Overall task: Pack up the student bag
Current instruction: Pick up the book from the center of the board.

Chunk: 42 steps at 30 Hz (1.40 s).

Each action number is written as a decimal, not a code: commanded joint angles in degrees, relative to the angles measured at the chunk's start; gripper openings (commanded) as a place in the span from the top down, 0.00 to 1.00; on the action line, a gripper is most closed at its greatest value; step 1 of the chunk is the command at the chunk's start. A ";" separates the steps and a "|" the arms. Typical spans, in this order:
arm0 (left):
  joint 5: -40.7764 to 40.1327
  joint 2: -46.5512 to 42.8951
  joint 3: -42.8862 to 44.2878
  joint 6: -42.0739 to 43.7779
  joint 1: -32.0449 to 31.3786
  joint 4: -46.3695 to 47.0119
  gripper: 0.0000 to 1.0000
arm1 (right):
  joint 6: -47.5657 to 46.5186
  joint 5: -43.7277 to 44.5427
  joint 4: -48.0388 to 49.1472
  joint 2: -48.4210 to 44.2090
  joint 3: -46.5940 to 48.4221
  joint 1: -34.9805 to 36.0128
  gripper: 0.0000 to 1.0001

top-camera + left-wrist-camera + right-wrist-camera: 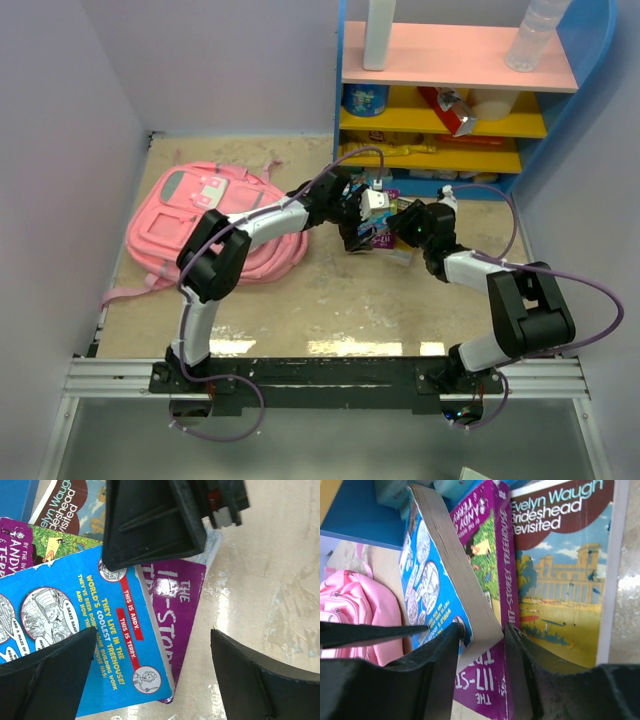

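From above, the student bag (215,225), all pink, lies flat on the table (330,300) at the left, a little apart from the books (388,243). The left gripper (360,228) and the right gripper (392,235) meet over these books, in front of a shelf (470,60). The labels there are too small to read.

From the left wrist, the left gripper is spread wide and holds nothing. Below it a blue book (100,645) reads "WORLD'S COOLEST TREEHOUSE!", "THIS IS ANDY." and "THIS IS TERRY." It lies on a purple book (177,605) that shows "THE 117-STO".

From the right wrist, the right gripper is closing on the lower corner of the blue book, which is tilted up on its edge. The purple book's spine reads "-STOREY TREEHOUSE". Beside it lies "Evelyn Waugh Brideshead Revisited" (565,570). The bag shows at the left edge.
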 commanded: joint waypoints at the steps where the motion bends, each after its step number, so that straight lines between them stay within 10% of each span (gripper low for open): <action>1: 3.90 -4.99 1.15 -1.26 1.22 -1.97 0.00 | 0.88 -0.91 4.79 1.21 2.45 0.28 0.59; 24: -18.25 -4.91 -6.86 1.99 10.28 5.85 0.00 | -0.26 6.20 -7.05 -7.13 3.86 0.28 1.00; 42: -8.23 -5.27 -0.79 -0.11 7.82 5.76 0.00 | -2.19 14.30 -18.49 -13.30 0.34 -0.07 0.88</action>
